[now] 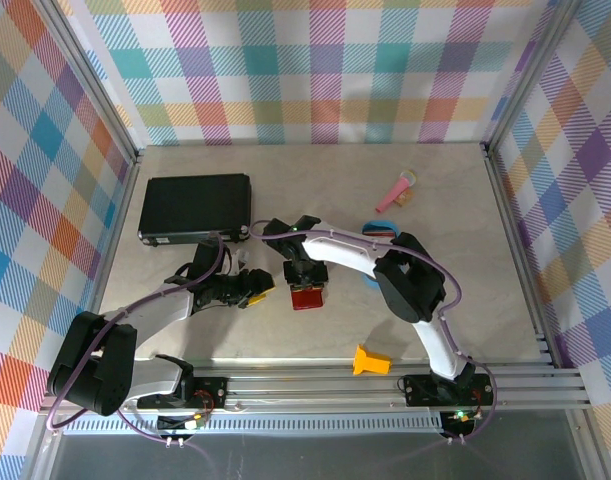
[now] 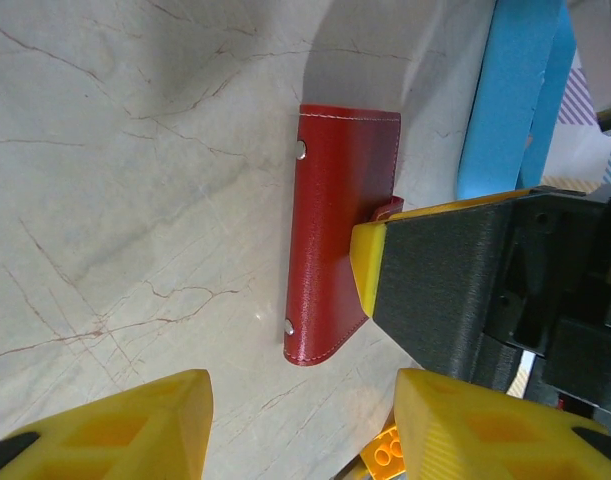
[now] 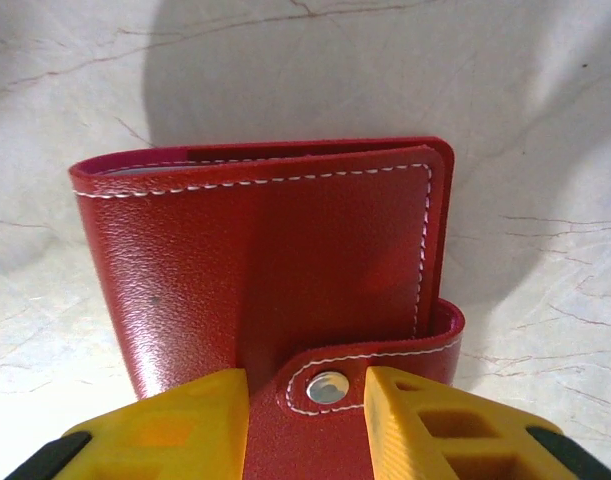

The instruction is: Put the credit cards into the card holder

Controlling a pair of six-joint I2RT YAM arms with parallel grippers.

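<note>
The card holder (image 1: 307,298), a dark-red wallet, lies folded shut on the table at mid-front. Its tab (image 3: 385,350) wraps round from the right edge, and a silver snap (image 3: 328,387) sits at the tab's end. My right gripper (image 1: 306,279) points down onto the card holder (image 3: 265,250). Its jaws stand apart, one yellow fingertip (image 3: 185,420) on each side of the snap, clamping nothing. My left gripper (image 1: 253,291) hovers just left of the card holder (image 2: 340,220), open (image 2: 303,410) and empty. The credit cards are out of view.
A large black flat case (image 1: 195,207) lies at the back left. A blue tray (image 1: 383,233) sits partly under the right arm. A pink object (image 1: 395,190) lies behind it. An orange piece (image 1: 371,360) sits near the front rail, and a yellow brick (image 2: 390,455) by my left fingers.
</note>
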